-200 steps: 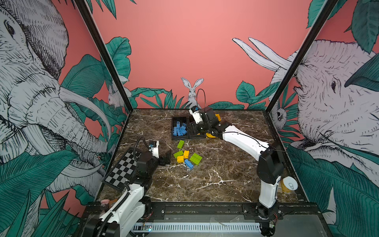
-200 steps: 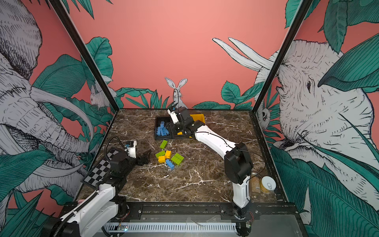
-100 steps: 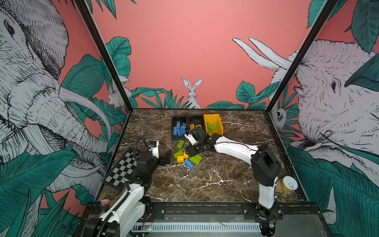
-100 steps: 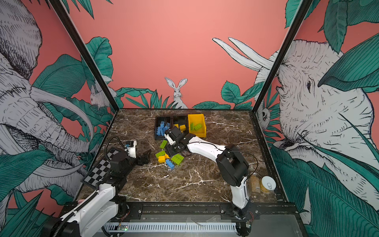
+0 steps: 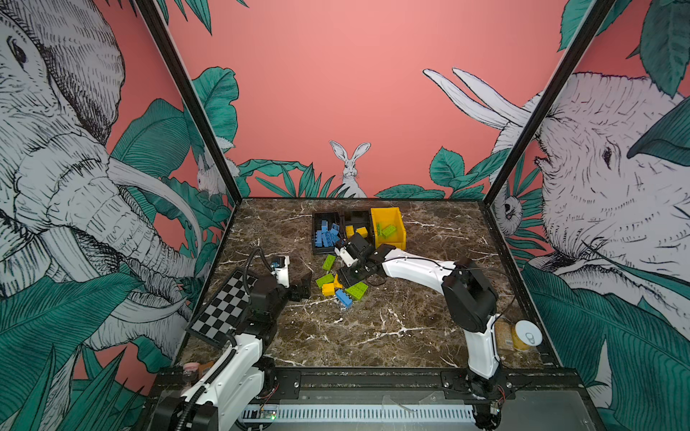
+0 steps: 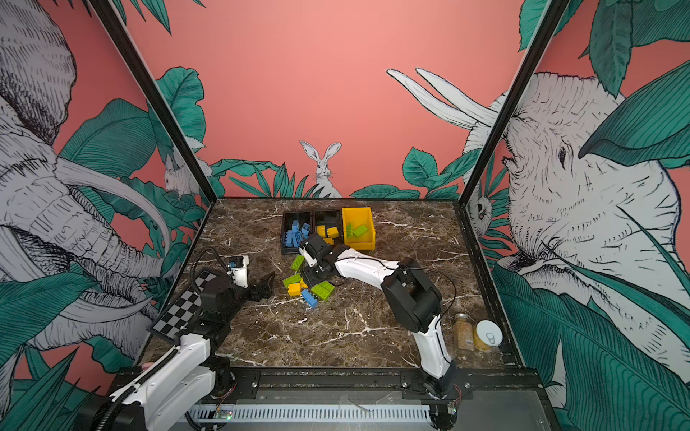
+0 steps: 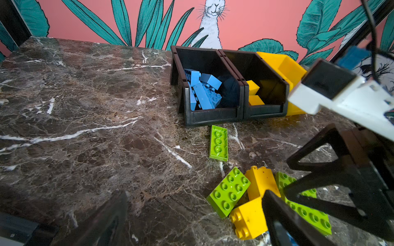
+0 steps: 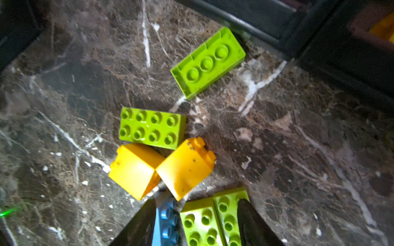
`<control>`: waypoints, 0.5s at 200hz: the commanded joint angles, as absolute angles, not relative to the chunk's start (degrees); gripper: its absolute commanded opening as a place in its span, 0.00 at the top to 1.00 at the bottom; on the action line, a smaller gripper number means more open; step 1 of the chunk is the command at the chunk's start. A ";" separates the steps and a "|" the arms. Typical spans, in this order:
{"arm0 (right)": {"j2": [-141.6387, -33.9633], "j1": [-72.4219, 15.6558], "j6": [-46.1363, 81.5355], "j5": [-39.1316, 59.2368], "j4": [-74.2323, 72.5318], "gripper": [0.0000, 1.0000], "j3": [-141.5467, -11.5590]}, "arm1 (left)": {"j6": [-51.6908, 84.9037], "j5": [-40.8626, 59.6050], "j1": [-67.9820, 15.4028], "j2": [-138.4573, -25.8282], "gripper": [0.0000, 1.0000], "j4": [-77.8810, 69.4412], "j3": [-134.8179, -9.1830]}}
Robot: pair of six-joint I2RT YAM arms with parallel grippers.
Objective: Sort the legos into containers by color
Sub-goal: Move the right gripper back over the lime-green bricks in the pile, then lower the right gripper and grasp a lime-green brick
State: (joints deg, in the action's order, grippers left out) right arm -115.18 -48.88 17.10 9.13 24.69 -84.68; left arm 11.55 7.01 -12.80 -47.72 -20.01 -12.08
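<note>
Loose legos lie mid-table: a green brick, a green brick, a yellow brick, a blue brick and a green brick. My right gripper is down on this pile, open, its fingers either side of the blue brick and a green brick that lie on the marble. Two yellow bricks sit just beyond. Behind stand a black bin of blue bricks, a black bin of yellow ones and a yellow bin of green ones. My left gripper hovers open and empty left of the pile.
A checkerboard plate leans at the left edge beside my left arm. A spice jar and a yellow can stand at the front right corner. Black frame posts and walls close in the table on three sides.
My right arm has swung from over the bins back toward the front and come down onto the loose pile. The left arm has not moved.
</note>
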 commanded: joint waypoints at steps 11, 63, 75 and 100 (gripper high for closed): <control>-110.13 -47.61 16.10 6.37 25.36 0.45 -79.53 | 11.51 6.94 -12.96 -47.47 0.01 -20.85 -12.96; -107.58 -45.59 18.74 6.73 19.57 0.51 -73.13 | 11.50 6.89 -12.94 -47.56 0.01 -20.83 -13.01; -107.95 -45.05 19.06 6.77 18.86 0.52 -72.69 | 11.51 6.98 -12.95 -47.56 0.01 -20.87 -12.98; -110.01 -44.65 18.23 7.35 19.35 0.53 -73.43 | 11.49 6.92 -12.95 -47.64 0.01 -20.85 -12.97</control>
